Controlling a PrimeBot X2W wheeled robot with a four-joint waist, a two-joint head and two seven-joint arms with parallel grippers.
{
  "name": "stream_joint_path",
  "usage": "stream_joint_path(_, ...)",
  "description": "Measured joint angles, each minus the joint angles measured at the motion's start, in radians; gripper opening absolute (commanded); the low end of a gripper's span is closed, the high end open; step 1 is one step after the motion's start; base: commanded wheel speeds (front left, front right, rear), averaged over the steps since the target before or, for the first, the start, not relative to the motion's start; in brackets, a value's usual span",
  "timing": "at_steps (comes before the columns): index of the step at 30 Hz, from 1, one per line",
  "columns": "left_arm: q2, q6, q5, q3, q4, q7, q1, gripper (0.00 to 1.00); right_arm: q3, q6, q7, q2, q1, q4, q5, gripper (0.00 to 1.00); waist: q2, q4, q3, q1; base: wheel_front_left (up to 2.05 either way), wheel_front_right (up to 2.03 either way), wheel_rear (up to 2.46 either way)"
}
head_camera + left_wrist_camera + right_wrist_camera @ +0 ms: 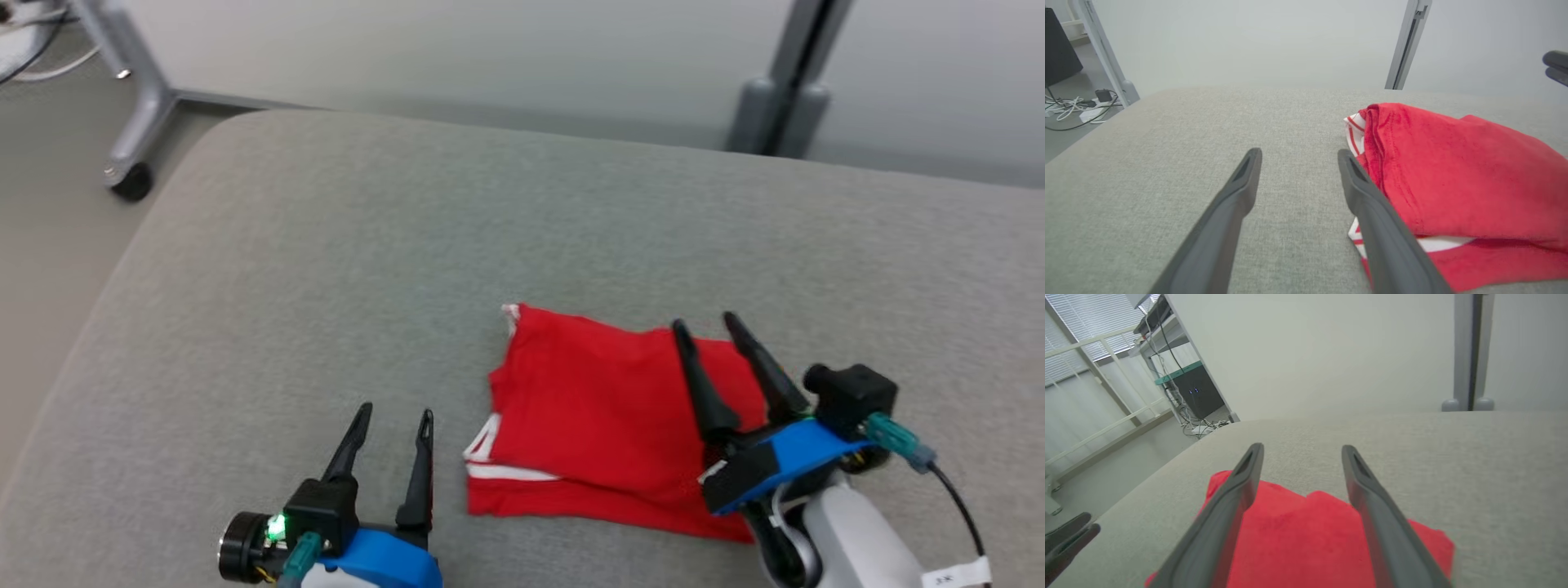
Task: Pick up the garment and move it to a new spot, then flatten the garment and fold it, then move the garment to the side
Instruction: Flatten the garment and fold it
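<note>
From the head, the folded red garment (pixel 588 416) lies on the grey cushion (pixel 326 245), right of centre and near the front. The left gripper (pixel 395 410) is just beside its left edge, fingers apart and empty. The right gripper (pixel 703 320) is over its right part, also spread. The left wrist shows the garment alongside the right finger. From the right wrist, the open fingers frame the cloth's far edge.
</note>
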Motion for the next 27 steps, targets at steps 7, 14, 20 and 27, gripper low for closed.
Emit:
stream_joint_path(7, 0.000, 0.017, 0.015, 0.044, -0.002, 0.000, -0.035, 1.00, -0.178, 0.000, 0.000, -0.004, 0.067, -0.013, -0.147, 1.00, 0.0000, -0.126, -0.011, 0.0000, 0.00, 0.00, 0.00)
stream_joint_path(14, 0.000, 0.028, 0.034, 0.081, 0.011, 0.000, -0.039, 1.00, -0.273, 0.000, 0.000, -0.002, 0.125, -0.011, -0.265, 1.00, 0.0000, -0.210, -0.031, 0.0000, 0.00, 0.00, 0.00)
stream_joint_path(20, 0.000, 0.056, 0.031, 0.108, 0.019, 0.000, -0.011, 1.00, -0.295, 0.000, 0.000, -0.001, 0.165, 0.010, -0.288, 1.00, 0.0000, -0.241, -0.049, 0.0000, 0.00, 0.00, 0.00)
stream_joint_path(27, 0.000, 0.069, 0.015, 0.110, 0.016, 0.000, 0.042, 1.00, -0.305, 0.000, 0.000, -0.001, 0.190, 0.035, -0.290, 1.00, 0.0000, -0.242, -0.072, 0.0000, 0.00, 0.00, 0.00)
